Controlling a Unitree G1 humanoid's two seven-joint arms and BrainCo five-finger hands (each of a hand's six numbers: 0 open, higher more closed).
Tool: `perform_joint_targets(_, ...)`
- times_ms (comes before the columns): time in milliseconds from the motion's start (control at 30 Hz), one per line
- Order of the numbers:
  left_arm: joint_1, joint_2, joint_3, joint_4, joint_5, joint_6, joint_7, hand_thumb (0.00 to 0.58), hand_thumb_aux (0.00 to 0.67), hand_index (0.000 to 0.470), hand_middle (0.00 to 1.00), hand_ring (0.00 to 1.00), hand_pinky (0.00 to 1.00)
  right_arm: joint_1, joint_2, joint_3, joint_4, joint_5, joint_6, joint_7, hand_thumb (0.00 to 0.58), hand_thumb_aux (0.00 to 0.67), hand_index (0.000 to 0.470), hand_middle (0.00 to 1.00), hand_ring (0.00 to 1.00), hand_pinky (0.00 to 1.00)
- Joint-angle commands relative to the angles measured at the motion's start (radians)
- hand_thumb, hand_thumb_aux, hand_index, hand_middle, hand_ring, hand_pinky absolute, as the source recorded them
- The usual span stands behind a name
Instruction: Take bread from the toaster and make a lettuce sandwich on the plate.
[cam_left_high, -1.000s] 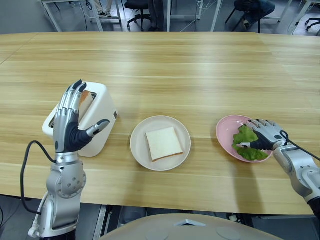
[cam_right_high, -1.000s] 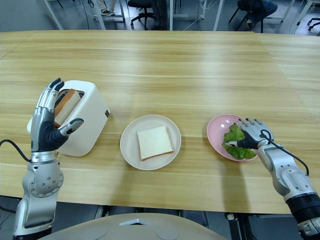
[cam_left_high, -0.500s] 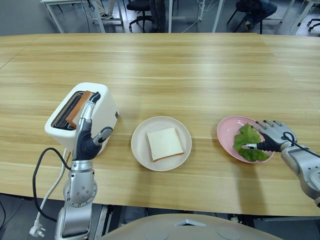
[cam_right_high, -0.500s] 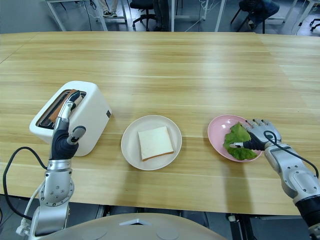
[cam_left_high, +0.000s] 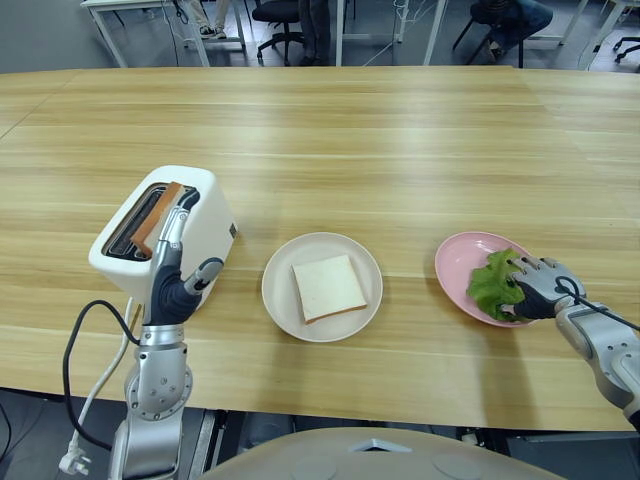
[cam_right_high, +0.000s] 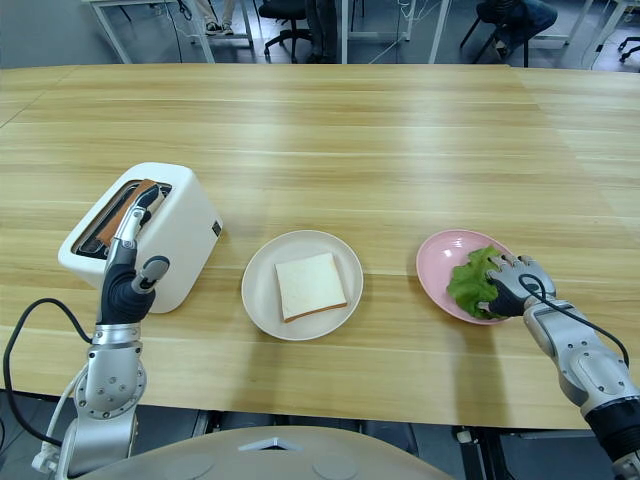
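So the whole setup sits on a big light wooden table (cam_left_high: 400, 150) that runs way out past both hands. There's a pink dish (cam_left_high: 455, 265) right under the right hand (cam_left_high: 540, 290), fingers at the lettuce inside it. Below and a bit left of the left hand (cam_left_high: 175, 265) a white cord (cam_left_high: 80, 330) runs off the table's front edge, down to a white plug (cam_left_high: 68, 462). Way beyond the hands, across the table: a black office chair (cam_left_high: 275, 12) and some white desk legs (cam_left_high: 337, 35).

Bright, even light comes from overhead. The wooden table (cam_left_high: 420, 120) shows a pale sheen. The plate (cam_left_high: 285, 310) casts a soft, faint shadow.
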Motion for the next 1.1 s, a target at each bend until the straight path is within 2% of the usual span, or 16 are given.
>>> perform_joint_targets(33, -0.003, 0.006, 0.007, -0.005, 0.007, 0.002, -0.008, 0.000, 0.000, 0.000, 0.00, 0.00, 0.00, -0.011, 0.013, 0.011, 0.027, 0.018, -0.009, 0.008, 0.580, 0.670, 0.460, 0.00, 0.00, 0.00)
perform_joint_targets(233, -0.010, 0.007, 0.015, -0.003, 0.006, 0.002, -0.010, 0.000, 0.000, 0.000, 0.00, 0.00, 0.00, -0.032, 0.029, 0.012, 0.055, 0.038, -0.027, -0.028, 0.580, 0.670, 0.460, 0.00, 0.00, 0.00)
perform_joint_targets(367, -0.014, 0.006, 0.013, 0.000, 0.008, 0.000, -0.010, 0.000, 0.000, 0.000, 0.00, 0.00, 0.00, -0.065, 0.043, -0.016, 0.035, 0.056, -0.051, -0.111, 0.580, 0.670, 0.460, 0.00, 0.00, 0.00)
perform_joint_targets(500, -0.026, 0.000, 0.010, 0.005, 0.008, 0.006, -0.007, 0.000, 0.000, 0.000, 0.00, 0.00, 0.00, -0.109, 0.077, -0.088, -0.088, 0.100, -0.096, -0.256, 0.580, 0.670, 0.460, 0.00, 0.00, 0.00)
perform_joint_targets(633, -0.045, -0.011, -0.023, 0.054, 0.038, 0.017, -0.003, 0.000, 0.000, 0.000, 0.00, 0.00, 0.00, -0.154, 0.139, -0.098, -0.190, 0.149, -0.149, -0.290, 0.580, 0.670, 0.460, 0.00, 0.00, 0.00)
perform_joint_targets(733, -0.056, -0.019, -0.048, 0.090, 0.056, 0.017, 0.000, 0.000, 0.000, 0.000, 0.00, 0.00, 0.00, -0.181, 0.193, -0.071, -0.219, 0.164, -0.180, -0.275, 0.580, 0.670, 0.460, 0.00, 0.00, 0.00)
perform_joint_targets(900, -0.085, -0.020, -0.067, 0.127, 0.058, 0.015, 0.001, 0.000, 0.000, 0.000, 0.00, 0.00, 0.00, -0.228, 0.347, 0.067, -0.219, 0.166, -0.222, -0.206, 0.580, 0.670, 0.460, 0.00, 0.00, 0.00)
perform_joint_targets(1000, -0.099, -0.015, -0.072, 0.134, 0.061, 0.021, 0.000, 0.000, 0.000, 0.000, 0.00, 0.00, 0.00, -0.277, 0.462, 0.175, -0.146, 0.157, -0.245, -0.177, 0.580, 0.670, 0.460, 0.00, 0.00, 0.00)
perform_joint_targets(1100, -0.104, -0.010, -0.071, 0.137, 0.063, 0.025, 0.000, 0.000, 0.000, 0.000, 0.00, 0.00, 0.00, -0.318, 0.527, 0.241, -0.050, 0.129, -0.257, -0.180, 0.580, 0.670, 0.460, 0.00, 0.00, 0.00)
